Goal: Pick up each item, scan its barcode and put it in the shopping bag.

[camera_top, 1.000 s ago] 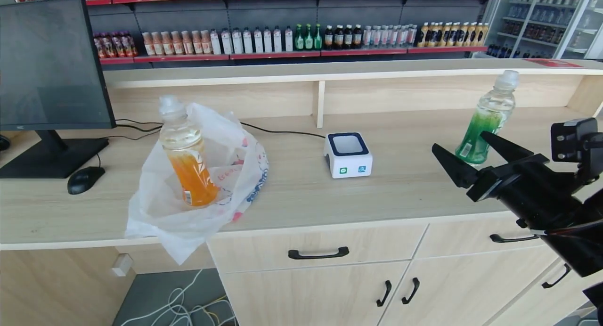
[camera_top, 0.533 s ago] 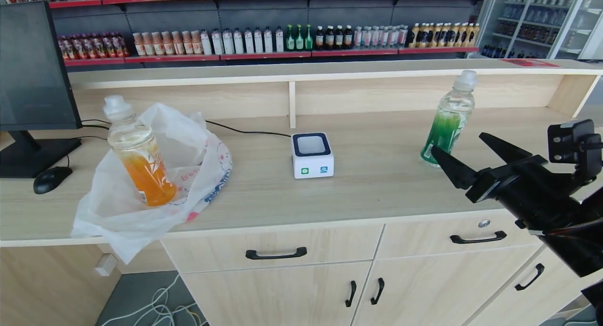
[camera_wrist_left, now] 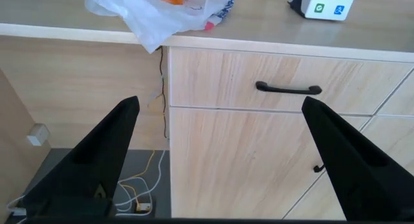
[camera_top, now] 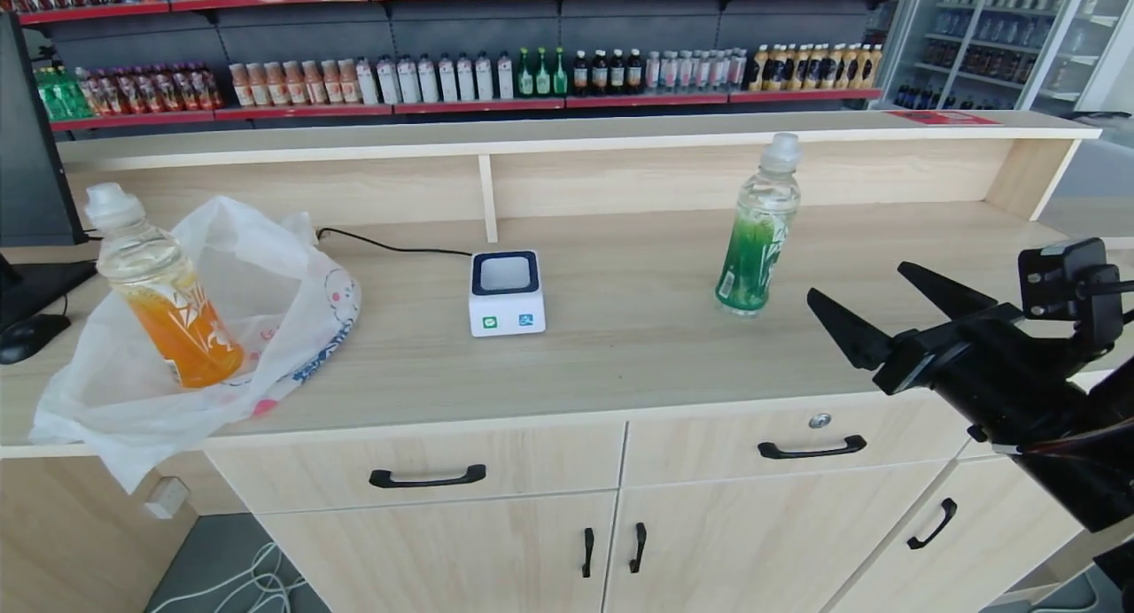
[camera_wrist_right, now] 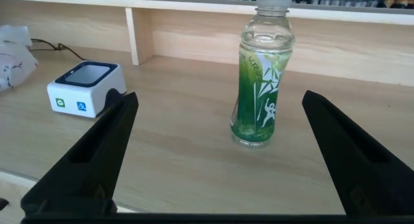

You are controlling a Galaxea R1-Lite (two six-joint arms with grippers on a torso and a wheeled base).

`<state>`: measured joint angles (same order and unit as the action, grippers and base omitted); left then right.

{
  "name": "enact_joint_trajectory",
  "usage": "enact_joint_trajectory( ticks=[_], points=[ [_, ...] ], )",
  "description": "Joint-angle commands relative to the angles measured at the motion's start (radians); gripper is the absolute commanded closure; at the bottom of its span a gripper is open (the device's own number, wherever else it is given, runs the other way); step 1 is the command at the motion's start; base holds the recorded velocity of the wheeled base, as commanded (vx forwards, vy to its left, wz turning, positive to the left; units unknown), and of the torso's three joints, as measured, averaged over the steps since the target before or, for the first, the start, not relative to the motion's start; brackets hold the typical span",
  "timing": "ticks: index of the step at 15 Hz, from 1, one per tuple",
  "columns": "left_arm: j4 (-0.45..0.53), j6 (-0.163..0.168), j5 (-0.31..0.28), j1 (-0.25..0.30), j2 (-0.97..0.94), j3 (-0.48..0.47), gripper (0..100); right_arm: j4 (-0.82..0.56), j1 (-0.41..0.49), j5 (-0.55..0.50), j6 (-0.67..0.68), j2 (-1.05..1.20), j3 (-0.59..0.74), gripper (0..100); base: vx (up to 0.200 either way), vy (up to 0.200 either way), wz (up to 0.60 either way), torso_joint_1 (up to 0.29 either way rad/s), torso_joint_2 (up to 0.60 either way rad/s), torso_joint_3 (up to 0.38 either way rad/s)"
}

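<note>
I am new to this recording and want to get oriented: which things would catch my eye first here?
The green bottle stands upright on the wooden counter, apart from the open right gripper that points toward it from the near right. At the counter's left end an orange bottle stands inside the white shopping bag, and the small white scanner sits between the two bottles.

We see a pale wooden desk (camera_top: 638,352) carrying a green bottle (camera_top: 757,232) nearest the right hand (camera_top: 857,283), a white scanner (camera_top: 506,291) farther off, and the shopping bag (camera_top: 266,272) farthest.
</note>
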<state>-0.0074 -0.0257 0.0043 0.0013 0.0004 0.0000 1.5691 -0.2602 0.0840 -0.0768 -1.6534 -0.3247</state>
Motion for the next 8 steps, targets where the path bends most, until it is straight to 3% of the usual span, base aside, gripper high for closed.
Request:
enact_joint_trajectory(
  ticks=[1, 2, 8],
  points=[
    [0.000, 0.001, 0.000, 0.000, 0.001, 0.000, 0, 0.002, -0.001, 0.002, -0.012, 0.000, 0.032, 0, 0.000, -0.200, 0.00, 0.002, 0.00, 0.002],
    [-0.002, 0.001, 0.000, 0.000, 0.001, 0.000, 0, 0.002, -0.002, 0.000, -0.009, -0.002, 0.033, 0, 0.000, -0.200, 0.00, 0.002, 0.00, -0.002],
    [0.000, 0.001, 0.000, 0.000, 0.001, 0.000, 0, 0.002, 0.001, 0.000, 0.009, -0.017, 0.035, 0, 0.200, 0.000, 0.00, 0.000, 0.00, 0.006]
  ],
)
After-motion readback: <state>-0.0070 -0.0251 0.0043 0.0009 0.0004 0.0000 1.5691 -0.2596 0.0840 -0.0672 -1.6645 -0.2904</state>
